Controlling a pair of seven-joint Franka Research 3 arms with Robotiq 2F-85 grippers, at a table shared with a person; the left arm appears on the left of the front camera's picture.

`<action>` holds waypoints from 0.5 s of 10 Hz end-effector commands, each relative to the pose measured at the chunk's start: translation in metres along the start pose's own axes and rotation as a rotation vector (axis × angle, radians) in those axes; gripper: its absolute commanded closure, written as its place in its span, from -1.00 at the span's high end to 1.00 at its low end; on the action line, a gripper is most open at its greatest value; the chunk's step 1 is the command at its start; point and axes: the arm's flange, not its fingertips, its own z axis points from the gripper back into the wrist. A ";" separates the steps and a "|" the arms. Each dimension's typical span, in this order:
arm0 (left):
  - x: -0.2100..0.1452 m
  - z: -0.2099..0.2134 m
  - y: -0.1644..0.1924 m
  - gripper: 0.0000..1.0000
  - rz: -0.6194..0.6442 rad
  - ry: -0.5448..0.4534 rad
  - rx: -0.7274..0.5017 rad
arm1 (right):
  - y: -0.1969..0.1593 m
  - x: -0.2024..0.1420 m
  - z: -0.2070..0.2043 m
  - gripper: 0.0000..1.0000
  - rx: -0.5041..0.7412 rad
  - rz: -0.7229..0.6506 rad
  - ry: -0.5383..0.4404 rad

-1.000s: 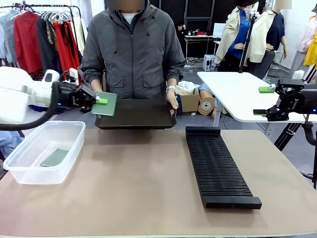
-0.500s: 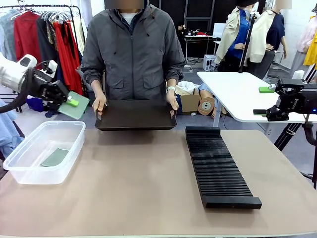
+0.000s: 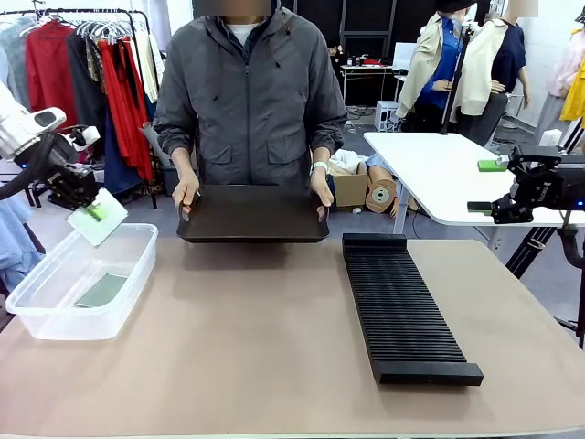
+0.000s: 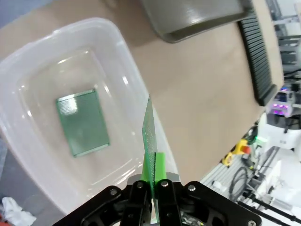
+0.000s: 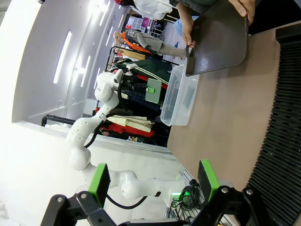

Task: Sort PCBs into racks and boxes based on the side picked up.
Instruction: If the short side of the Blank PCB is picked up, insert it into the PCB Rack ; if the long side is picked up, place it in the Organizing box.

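The left end effector (image 3: 89, 212) is clamped on a PCB (image 3: 98, 218), gripping it by one edge so the board hangs tilted, its pale face showing in the front view. It sits above the far rim of the clear box (image 3: 55, 315), toward the rim's left end. Below the end effector, on the box floor, a second PCB (image 4: 83, 122) lies flat.

The likeliest failure is a release from this spot. In the left wrist view the held board stands edge-on over the box's side wall rather than over its open middle, so a drop here could strike the rim and tip out onto the counter (image 3: 256, 338). The grip is narrow and on one edge only, so a quick swing might also let the board pivot or slip between the pads.

To the end effector's right, the person holds a flat black tray (image 3: 252, 213) in both hands, just beyond the counter's far edge; it lies close beside any path back from the box. Farther right lies the black rack (image 3: 402, 306), well apart. The right end effector (image 3: 498, 186) hangs off beyond the rack with its fingers spread wide, holding nothing.
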 end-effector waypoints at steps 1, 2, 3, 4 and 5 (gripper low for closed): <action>0.002 -0.008 0.002 -1.00 0.028 0.019 0.068 | 0.003 0.001 0.001 1.00 -0.002 -0.001 0.012; 0.002 -0.011 0.008 -1.00 0.038 0.023 0.080 | 0.003 0.001 0.001 1.00 -0.002 -0.001 0.012; 0.003 -0.015 0.013 -1.00 0.037 0.004 0.112 | 0.003 0.001 0.001 1.00 -0.002 -0.001 0.012; 0.003 -0.022 0.020 -1.00 0.043 -0.017 0.137 | 0.003 0.001 0.001 1.00 -0.002 -0.001 0.012; 0.002 -0.029 0.027 -1.00 0.050 -0.024 0.152 | 0.003 0.001 0.001 1.00 -0.002 -0.001 0.012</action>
